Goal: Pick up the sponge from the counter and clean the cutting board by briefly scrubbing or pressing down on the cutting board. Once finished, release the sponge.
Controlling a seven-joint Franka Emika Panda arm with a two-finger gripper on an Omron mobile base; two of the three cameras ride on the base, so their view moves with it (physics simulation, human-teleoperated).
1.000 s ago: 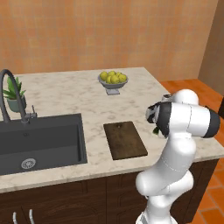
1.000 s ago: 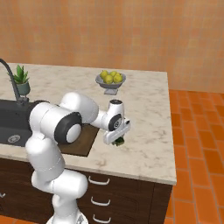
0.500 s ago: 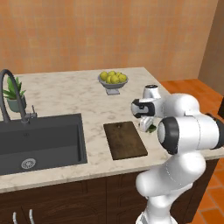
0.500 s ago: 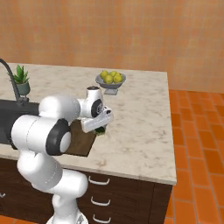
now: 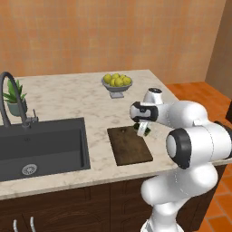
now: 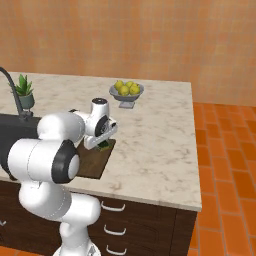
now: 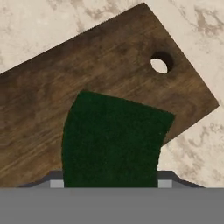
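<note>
Two base views take in the sink point(image 5: 43, 147), the cutting board point(image 5: 129, 147) on the counter point(image 5: 81, 102) and a bowl of lemons point(image 5: 117, 83); the board's hole point(image 7: 159, 64) is seen in the hand view. The sponge point(image 7: 111, 135), dark green, is clamped in the pincer point(image 5: 143, 129) over the board's far corner.

An orange-tan tiled wall point(image 5: 113, 36) backs the room. Below it, dark brown cabinets point(image 6: 145, 225) carry drawer handles. A dark sink point(image 5: 43, 147) sits at the far left, with a curved black tap point(image 5: 9, 97) behind it and a potted plant point(image 5: 14, 97) beside the tap. Right of the cabinets lies a terracotta tile floor point(image 6: 227, 170).
</note>
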